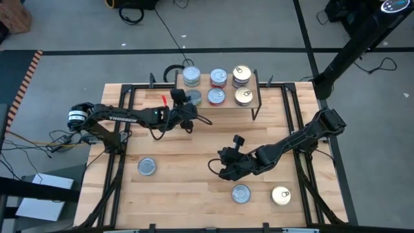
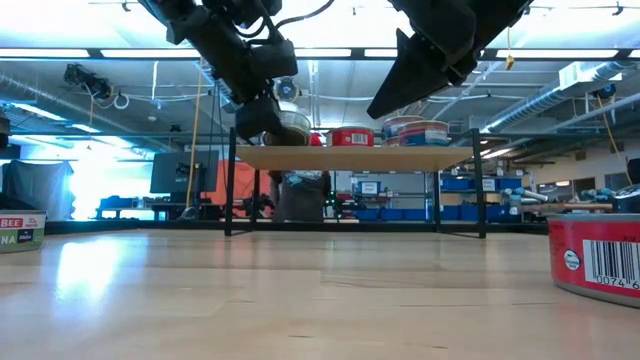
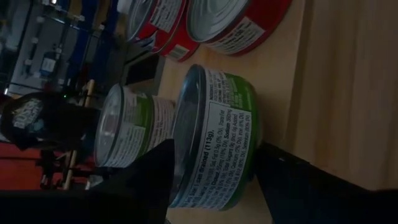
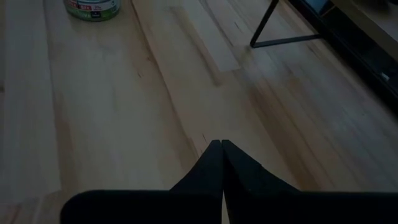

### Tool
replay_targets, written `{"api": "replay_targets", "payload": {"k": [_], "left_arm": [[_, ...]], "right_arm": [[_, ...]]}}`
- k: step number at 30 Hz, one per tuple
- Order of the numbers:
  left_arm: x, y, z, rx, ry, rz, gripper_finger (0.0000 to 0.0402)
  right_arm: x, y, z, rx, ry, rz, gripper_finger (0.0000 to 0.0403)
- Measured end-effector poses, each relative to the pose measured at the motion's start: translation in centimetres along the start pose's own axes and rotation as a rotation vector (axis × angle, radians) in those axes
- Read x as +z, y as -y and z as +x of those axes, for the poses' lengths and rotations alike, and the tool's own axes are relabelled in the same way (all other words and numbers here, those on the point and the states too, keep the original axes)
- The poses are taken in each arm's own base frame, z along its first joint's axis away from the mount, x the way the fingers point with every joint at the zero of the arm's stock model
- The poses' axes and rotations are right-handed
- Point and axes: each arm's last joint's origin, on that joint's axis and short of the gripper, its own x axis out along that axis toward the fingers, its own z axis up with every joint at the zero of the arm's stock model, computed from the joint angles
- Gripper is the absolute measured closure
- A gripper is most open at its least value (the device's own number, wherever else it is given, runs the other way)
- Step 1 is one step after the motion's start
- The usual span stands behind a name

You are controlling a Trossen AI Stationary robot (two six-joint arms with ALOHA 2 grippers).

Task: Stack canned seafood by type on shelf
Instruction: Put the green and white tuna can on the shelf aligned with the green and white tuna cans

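Nearest the front edge of the desk [image 1: 194,162], well apart from the shelf [image 1: 226,103], lie a silver-topped tin [image 1: 241,193] and a gold-topped tin [image 1: 281,195], with another silver-topped tin [image 1: 147,167] off toward the left arm's side. Between those tins and the shelf hangs the right gripper [image 1: 223,169], its fingers [image 4: 214,165] pressed together on nothing, above bare wood. Farther back stands the shelf, carrying a red-labelled tin [image 1: 218,77] with another [image 1: 216,96] in front of it, and a gold-topped stack and a single gold-topped tin at its right end. At the shelf's left end the left gripper [image 1: 187,107] stands part open at a green-labelled tin [image 3: 214,140] resting on the board, a second green-labelled tin [image 3: 127,124] just beside it
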Motion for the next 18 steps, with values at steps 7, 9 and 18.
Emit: {"api": "replay_targets", "payload": {"k": [7, 9, 18], "left_arm": [[0.3, -1.3, 0.4, -0.081, 0.000, -0.063, 0.0182], [0.2, -1.9, 0.7, -0.112, -0.013, -0.099, 0.0182], [-0.5, -2.8, 1.7, -0.206, -0.007, -0.172, 0.0182]], "right_arm": [[0.0, 0.0, 0.0, 0.000, 0.000, 0.001, 0.0396], [0.0, 0.0, 0.0, 0.000, 0.000, 0.001, 0.0396], [0.0, 0.0, 0.0, 0.001, 0.000, 0.000, 0.0396]]}}
